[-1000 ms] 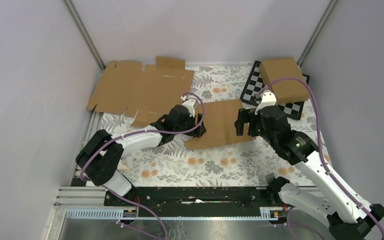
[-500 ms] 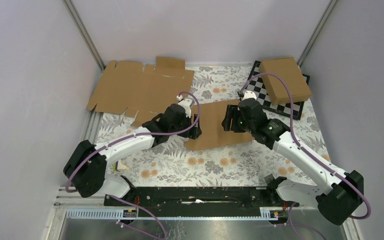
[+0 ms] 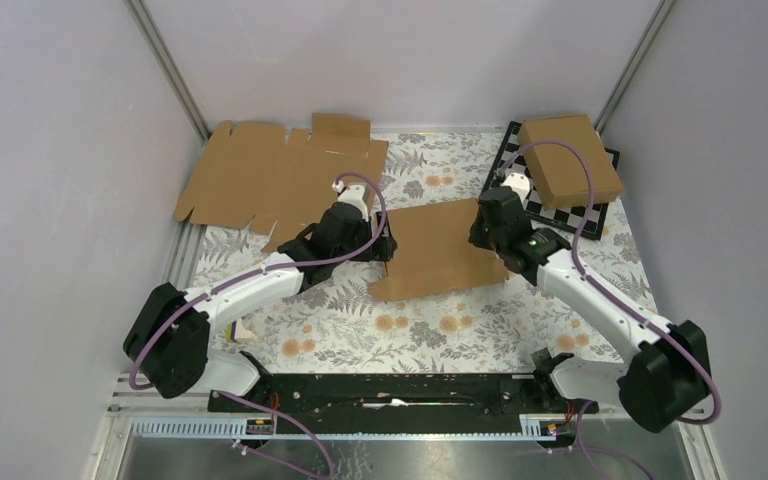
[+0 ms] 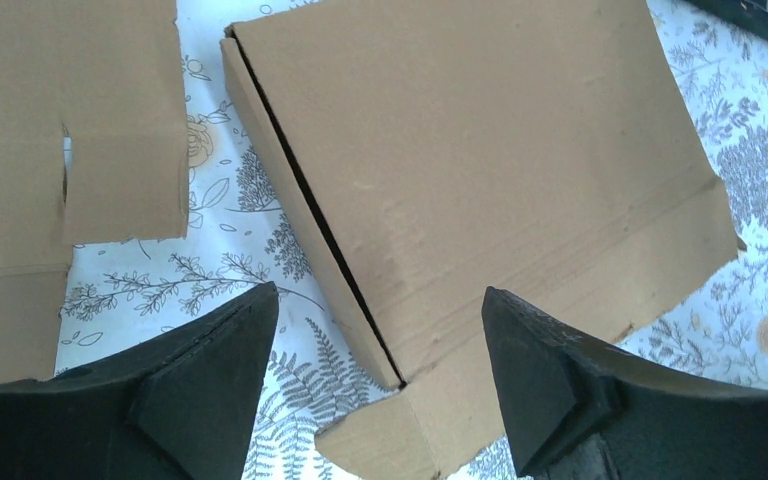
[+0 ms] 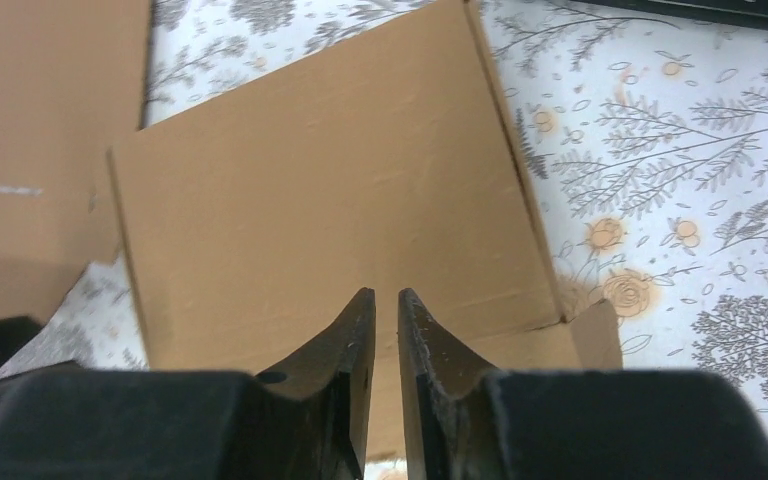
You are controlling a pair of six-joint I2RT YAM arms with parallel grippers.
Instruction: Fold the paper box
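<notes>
1. Since a second ago the right tool [image 5: 380, 296] has swung in over the paper box [image 3: 438, 250] and narrowed from wide open to all but closed. Only a slit shows between its jaws, with nothing in it. Meanwhile the left tool [image 4: 378, 300] has drawn back a little from the box's edge and spread wider.
2. That left tool stands open and empty. The box's near corner lies just ahead of it, in line with the gap between its jaws, and apart from both.
3. On the floral table [image 3: 360, 320] the box sits between the two tools, ahead of the left one and beneath the tips of the right one. Whether those tips press on the lid I cannot tell.
4. Handling, as a judgement: thin corrugated card, so light and likely to slide on the cloth when pushed. It should be stiff across a panel but ready to hinge at its scores, and easy to dent under a hard pinch. The best hold looks to be a free edge or flap, while the other tool bears flat on the lid.
5. Containers: the box's lid is down, with a dark seam along the side facing the left tool and a short flap [image 4: 400, 440] jutting out at the nearest corner — nothing of the inside shows. Behind the right tool a second cardboard box [image 3: 570, 158] sits closed on a chessboard [image 3: 505, 180], its contents hidden. Beside the left tool lies a flat die-cut cardboard sheet [image 3: 280, 180].
</notes>
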